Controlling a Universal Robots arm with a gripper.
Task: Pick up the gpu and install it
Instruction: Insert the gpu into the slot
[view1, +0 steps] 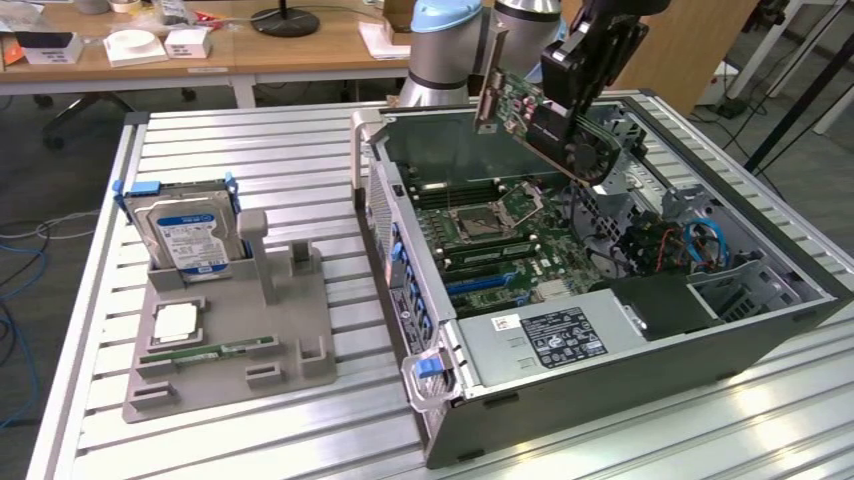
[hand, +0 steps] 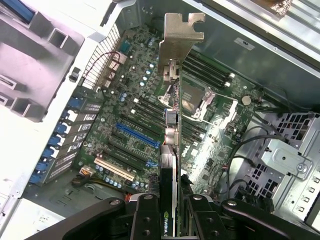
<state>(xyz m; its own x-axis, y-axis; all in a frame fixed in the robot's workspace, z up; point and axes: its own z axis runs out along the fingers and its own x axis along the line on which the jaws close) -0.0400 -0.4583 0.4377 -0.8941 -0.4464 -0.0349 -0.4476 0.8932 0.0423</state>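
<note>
**The gpu** (view1: 527, 105) hangs tilted above the open computer case (view1: 747, 330), clamped between the fingers of the gripper (view1: 582, 118). Its silver end bracket (hand: 181, 30) is at the far end from the grip, and the card is clear of the motherboard (view1: 501, 235). Below lie a blue expansion slot (hand: 136, 134), memory slots (hand: 210, 70) and the processor socket (view1: 478, 218). The card's edge carries an NVIDIA mark (hand: 167, 220). At the exterior view's left, a grey holder (view1: 254, 350) bears a hard drive (view1: 187, 235). Everything stands on a slatted aluminium table (view1: 267, 140), with wooden desks (view1: 267, 55) behind.

Arm (view1: 447, 45) up high, hand (hand: 170, 212) angled down w/ fingers (hand: 145, 220) clamped.
</note>
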